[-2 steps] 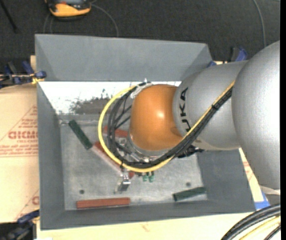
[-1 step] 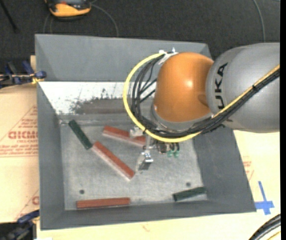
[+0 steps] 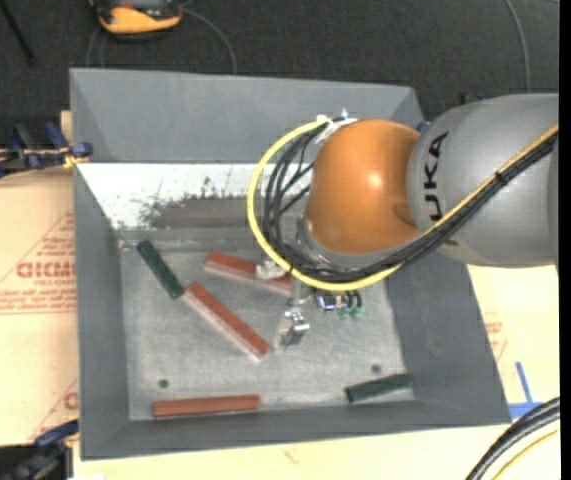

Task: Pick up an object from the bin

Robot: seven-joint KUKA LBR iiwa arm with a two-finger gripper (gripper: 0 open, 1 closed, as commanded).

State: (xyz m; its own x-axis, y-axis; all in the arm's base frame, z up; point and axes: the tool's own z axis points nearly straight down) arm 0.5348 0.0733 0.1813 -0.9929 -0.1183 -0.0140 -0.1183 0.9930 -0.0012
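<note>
My gripper (image 3: 293,328) hangs low in the middle of the bin, mostly hidden under the arm's orange cover. Just to its left a long reddish-brown stick (image 3: 227,320) lies diagonally, its lower right end close to the gripper. A shorter reddish-brown stick (image 3: 235,265) lies above it, with its right end running under the arm. I see nothing held in the gripper.
A dark green stick (image 3: 160,268) lies slanted near the bin's left wall. A red-brown stick (image 3: 207,405) rests along the front wall, and a dark green block (image 3: 377,389) sits at the front right. The arm covers the bin's right rear part.
</note>
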